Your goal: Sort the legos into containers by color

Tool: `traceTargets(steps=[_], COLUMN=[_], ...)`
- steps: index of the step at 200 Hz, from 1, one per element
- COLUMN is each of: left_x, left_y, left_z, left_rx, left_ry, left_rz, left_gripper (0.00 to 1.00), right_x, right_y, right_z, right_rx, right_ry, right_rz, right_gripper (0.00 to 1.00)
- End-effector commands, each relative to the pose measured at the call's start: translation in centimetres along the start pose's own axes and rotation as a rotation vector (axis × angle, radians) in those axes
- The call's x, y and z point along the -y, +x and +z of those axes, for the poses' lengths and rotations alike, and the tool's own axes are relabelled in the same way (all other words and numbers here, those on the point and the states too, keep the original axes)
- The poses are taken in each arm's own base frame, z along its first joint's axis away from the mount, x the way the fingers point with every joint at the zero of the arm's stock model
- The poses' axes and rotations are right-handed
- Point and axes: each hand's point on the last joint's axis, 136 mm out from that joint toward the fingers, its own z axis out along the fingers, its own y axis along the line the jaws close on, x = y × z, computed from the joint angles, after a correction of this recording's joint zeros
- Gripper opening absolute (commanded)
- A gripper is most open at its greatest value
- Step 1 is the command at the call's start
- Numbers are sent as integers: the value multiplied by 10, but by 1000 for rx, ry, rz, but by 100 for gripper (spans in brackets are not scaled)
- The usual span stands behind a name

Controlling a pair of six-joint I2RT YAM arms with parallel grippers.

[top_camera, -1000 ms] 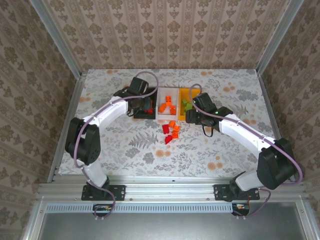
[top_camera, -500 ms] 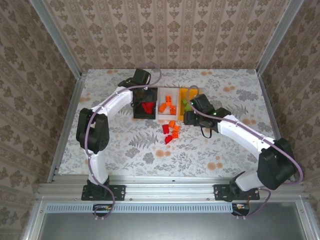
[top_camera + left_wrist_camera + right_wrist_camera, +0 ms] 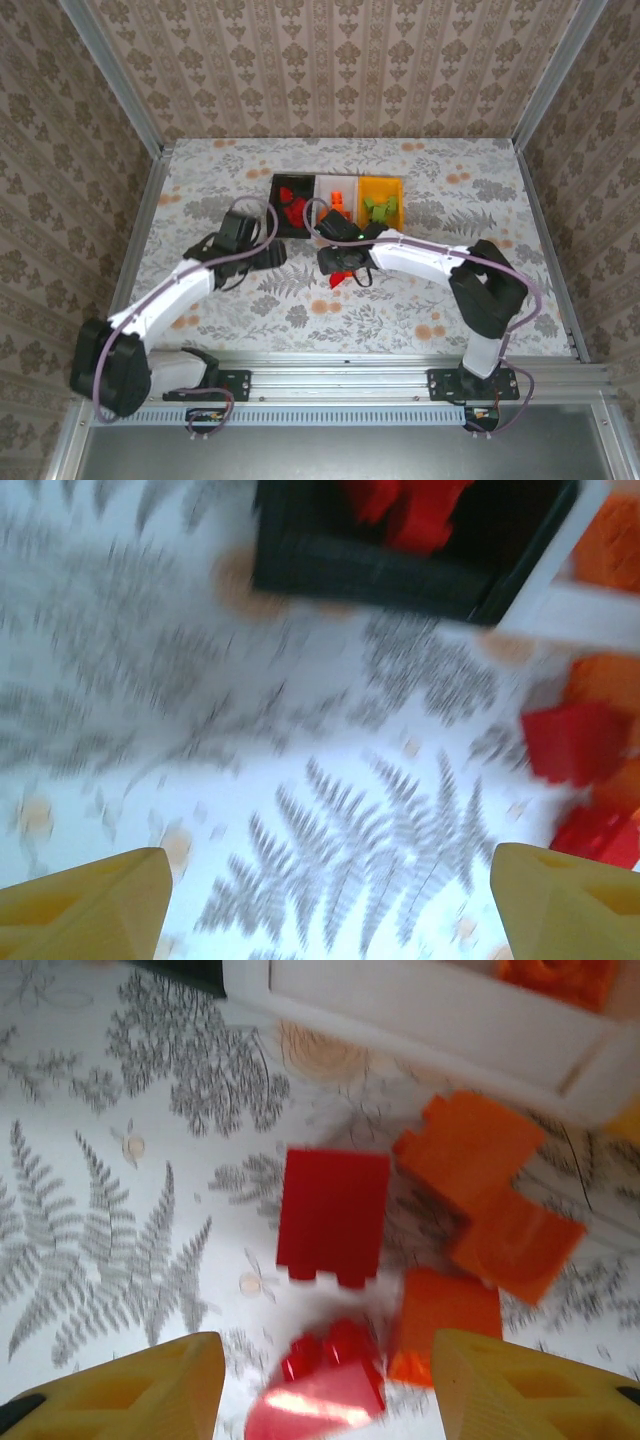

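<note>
Left tool (image 3: pixel 330 910) hangs over bare bench (image 3: pixel 450 290), in front of the white bin (image 3: pixel 337 180) and off to its left. Its tips are spread wide with nothing between them. On that wrist's view the black bin (image 3: pixel 380 565), which sits against the white bin's left side, has red bricks (image 3: pixel 415 505) inside. They're too blurred to count.

Right tool (image 3: pixel 325 1390) is low over the loose pile just in front of the white bin, tips parted and pinching nothing. A small red brick (image 3: pixel 320 1380) lies right between the tips, with a gap showing on both sides. Just beyond it, toward the white bin, a flat red brick (image 3: pixel 333 1215) rests on the bench. To its right, three orange bricks (image 3: pixel 470 1145) crowd together, touching one another, close to the bin's front wall.

From above, there are orange pieces (image 3: pixel 338 203) in the white bin. Green pieces (image 3: pixel 378 207) are in the yellow bin (image 3: pixel 380 180), which sits against the white bin's right side. The three bins stand in a row, walls touching.
</note>
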Motion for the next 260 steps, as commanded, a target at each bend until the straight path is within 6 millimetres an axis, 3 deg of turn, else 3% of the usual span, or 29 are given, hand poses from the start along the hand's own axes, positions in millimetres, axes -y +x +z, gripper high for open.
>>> traceTargets(steps=[1,44,102,171,228,260], left_x=[-5,-29,-34,-33,-31,-33], left_y=[13,43,60,62,62,65], left_z=[-14,-30,-35,-33,-30,-32], left_rx=[38,77,72,71,52,51], left_ry=[45,24,48,67,71,64], left_rz=[-91,-137,-158,-167,-171,-171], left_gripper=[85,89,91,91,91,91], right_x=[-1,-7,-4,16,2,-3], right_y=[-11,-10,-9,-13,-18,-18], right_z=[9,31,39,21,43,47], right_rx=[1,-38,-45,12,-19,-24], right_ry=[37,54,114,216,175,153], right_rz=[-8,-4,-8,-41,-46,-39], right_gripper=[57,56,53,52,51,45])
